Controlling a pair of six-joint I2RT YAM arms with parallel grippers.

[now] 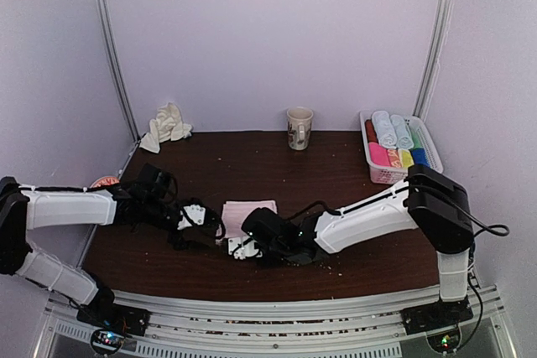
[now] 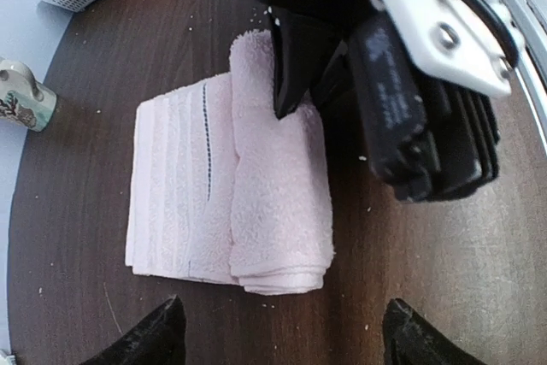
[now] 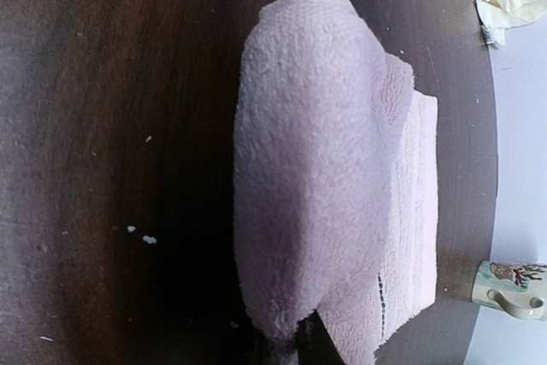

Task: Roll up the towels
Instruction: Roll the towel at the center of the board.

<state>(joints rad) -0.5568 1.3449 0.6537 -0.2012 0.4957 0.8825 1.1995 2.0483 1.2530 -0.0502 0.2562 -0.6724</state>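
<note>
A pale pink towel (image 1: pixel 250 210) lies at the table's middle, its near part rolled up (image 2: pixel 278 177) and the rest flat (image 2: pixel 171 185). My right gripper (image 1: pixel 243 246) is shut on one end of the roll (image 3: pixel 308 168); one dark finger (image 3: pixel 318 344) shows under the cloth. My left gripper (image 2: pixel 282 339) stands open just off the roll's other end, nothing between its fingertips (image 2: pixel 158 335). The cream-white towel (image 1: pixel 165 126) lies crumpled at the back left corner, far from both grippers.
A patterned mug (image 1: pixel 299 127) stands at the back centre. A white basket (image 1: pixel 380 175) of rolled coloured towels sits at the back right. Small crumbs dot the dark wooden table (image 1: pixel 336 182). Both arms meet low over the table's front middle.
</note>
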